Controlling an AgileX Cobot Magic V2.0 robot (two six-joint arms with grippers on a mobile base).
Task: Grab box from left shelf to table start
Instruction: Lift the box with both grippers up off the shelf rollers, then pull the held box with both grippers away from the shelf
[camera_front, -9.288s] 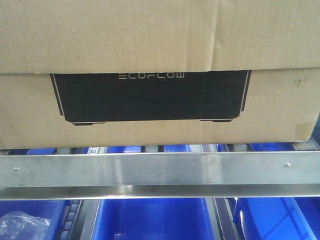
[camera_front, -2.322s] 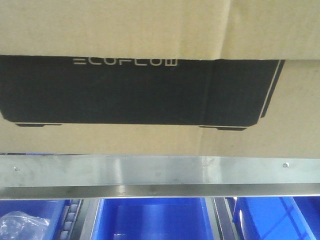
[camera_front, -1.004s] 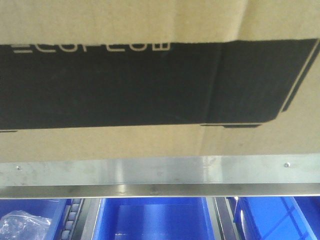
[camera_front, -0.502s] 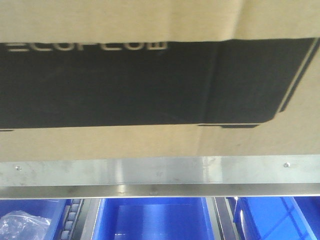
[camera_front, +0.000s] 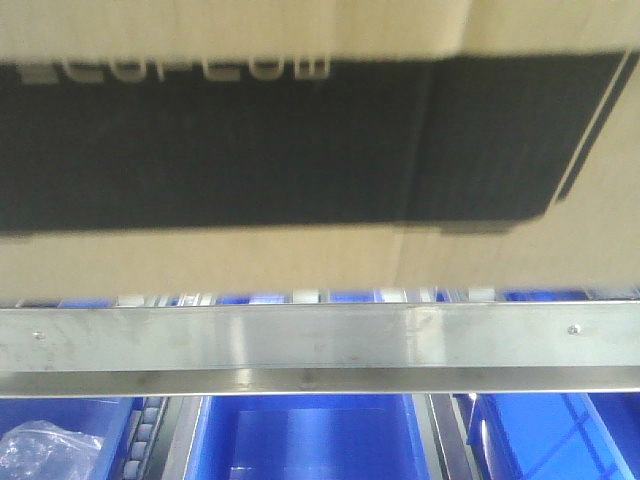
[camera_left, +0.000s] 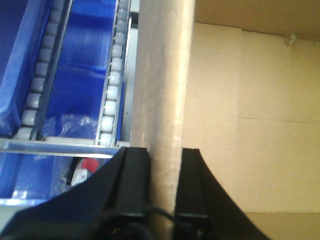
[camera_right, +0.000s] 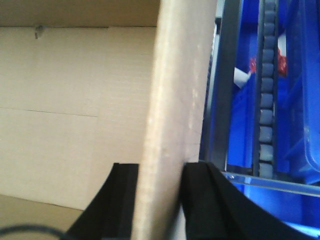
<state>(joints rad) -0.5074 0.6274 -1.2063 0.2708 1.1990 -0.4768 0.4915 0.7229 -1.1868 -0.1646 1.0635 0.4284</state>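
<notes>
A large brown corrugated box (camera_front: 300, 262) filled the upper part of the front view. It was blurred. Its face carried a black printed panel with a thin pale outline at the right, and pale lettering along the top of the panel was only partly readable. The box sat at the front edge of the left shelf (camera_front: 520, 382), just above the wide brushed-steel front rail (camera_front: 300, 340) with its small screws. A narrow strip of roller ends and blue showed between the box's lower edge and the rail; whether the box touched the rollers could not be told. Blue bins (camera_front: 300, 440) sat below the rail, and a crumpled clear plastic bag (camera_front: 45, 450) lay at the lower left.

From the left wrist, the left gripper (camera_left: 165, 152) pinched an upright cardboard side wall of the box, with one black finger outside and one inside against the plain brown interior. Roller tracks (camera_left: 112, 85) ran alongside, over more blue plastic. From the right wrist, the right gripper (camera_right: 160, 167) clamped the opposite wall in the same way, one finger on each face, with the shelf's rollers to its outer side.
</notes>
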